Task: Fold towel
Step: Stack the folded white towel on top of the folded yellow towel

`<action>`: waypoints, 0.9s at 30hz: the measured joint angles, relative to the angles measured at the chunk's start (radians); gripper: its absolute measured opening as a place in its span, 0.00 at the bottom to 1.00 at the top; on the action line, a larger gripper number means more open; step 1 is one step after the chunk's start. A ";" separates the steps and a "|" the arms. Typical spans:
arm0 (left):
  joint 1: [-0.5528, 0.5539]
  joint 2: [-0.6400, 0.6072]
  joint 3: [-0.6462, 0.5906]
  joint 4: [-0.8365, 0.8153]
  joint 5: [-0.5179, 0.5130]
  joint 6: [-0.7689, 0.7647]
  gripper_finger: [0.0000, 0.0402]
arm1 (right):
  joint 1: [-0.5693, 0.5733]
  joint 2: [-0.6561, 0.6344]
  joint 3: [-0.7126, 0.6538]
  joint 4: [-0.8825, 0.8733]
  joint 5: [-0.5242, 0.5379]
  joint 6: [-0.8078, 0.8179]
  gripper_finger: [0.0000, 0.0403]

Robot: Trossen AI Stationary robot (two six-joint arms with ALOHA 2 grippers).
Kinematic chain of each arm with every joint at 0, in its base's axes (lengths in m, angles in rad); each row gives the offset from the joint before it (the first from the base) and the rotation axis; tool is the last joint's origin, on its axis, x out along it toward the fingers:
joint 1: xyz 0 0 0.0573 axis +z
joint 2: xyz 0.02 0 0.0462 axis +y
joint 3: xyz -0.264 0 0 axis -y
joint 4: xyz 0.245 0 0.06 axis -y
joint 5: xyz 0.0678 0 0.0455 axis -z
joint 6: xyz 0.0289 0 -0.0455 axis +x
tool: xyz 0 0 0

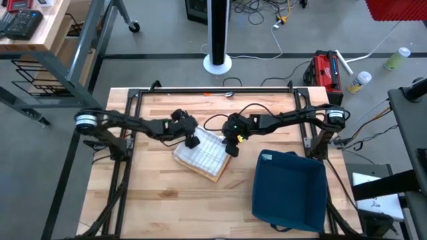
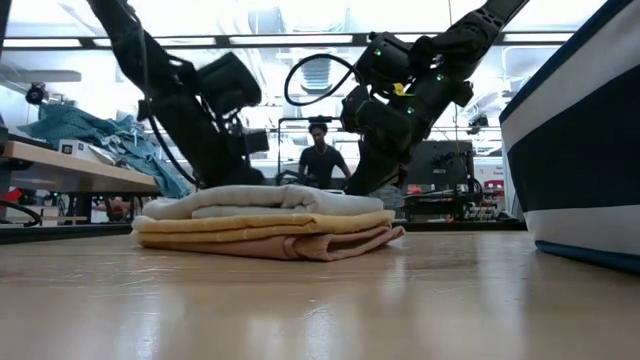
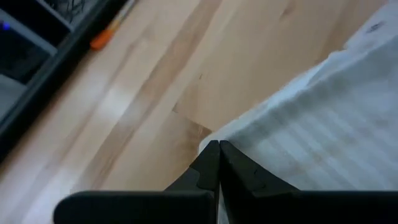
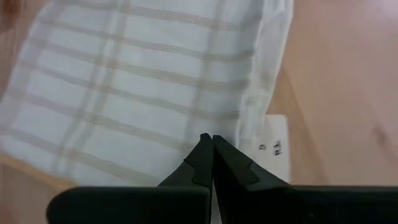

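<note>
Soft, floppy cloth, the towel [image 1: 202, 155] lay folded mid-bench [image 1: 160, 200]. Both the left end effector [image 1: 192, 141] and right end effector [image 1: 232, 149] hung pinched shut above it, holding nothing. Edges looked easiest to grab.

A robotics lab or workshop: a wooden table [image 1: 167, 200] in a black metal frame [image 1: 213, 90] stands on grey concrete, with loose cables [image 1: 267, 13], a red toolbox [image 1: 327, 70], cluttered workbenches [image 2: 70, 165] and a person [image 2: 322, 160] behind.

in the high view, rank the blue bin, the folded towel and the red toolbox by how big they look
1. blue bin, clearly largest.
2. folded towel.
3. red toolbox: smallest, though it sits on the floor, farther from the camera, so its true size is unsure.
</note>
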 joint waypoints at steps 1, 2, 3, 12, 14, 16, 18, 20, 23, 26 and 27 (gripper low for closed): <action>0.007 0.031 0.000 0.020 -0.002 -0.003 0.00 | -0.001 0.000 0.000 0.002 0.006 -0.005 0.00; 0.015 0.058 0.000 0.037 -0.002 -0.007 0.00 | -0.001 0.000 0.000 0.003 0.011 -0.007 0.00; 0.020 0.082 0.000 0.043 -0.002 -0.008 0.00 | -0.002 0.000 0.000 0.002 0.022 -0.010 0.00; 0.036 0.066 0.013 0.002 -0.004 0.016 0.00 | -0.023 -0.008 -0.001 -0.001 0.033 -0.022 0.00; 0.037 0.016 0.013 -0.032 -0.012 0.017 0.00 | -0.026 -0.012 0.004 -0.015 0.032 -0.022 0.00; 0.039 -0.047 0.012 -0.125 -0.029 0.016 0.00 | -0.027 -0.015 0.007 -0.028 0.031 -0.030 0.00; 0.039 -0.111 0.012 -0.196 -0.027 0.004 0.00 | -0.027 -0.025 0.009 -0.037 0.030 -0.032 0.00; 0.036 -0.177 0.012 -0.281 -0.011 -0.023 0.00 | -0.027 -0.037 0.008 -0.042 0.027 -0.038 0.00; 0.024 -0.261 0.007 -0.349 0.116 -0.059 0.00 | -0.027 -0.063 0.008 -0.056 0.023 -0.051 0.00; 0.000 -0.321 -0.021 -0.352 0.291 -0.095 0.00 | -0.033 -0.090 0.008 -0.045 0.027 -0.066 0.00; -0.013 -0.332 -0.029 -0.331 0.326 -0.125 0.00 | -0.037 -0.096 0.008 -0.047 0.030 -0.069 0.00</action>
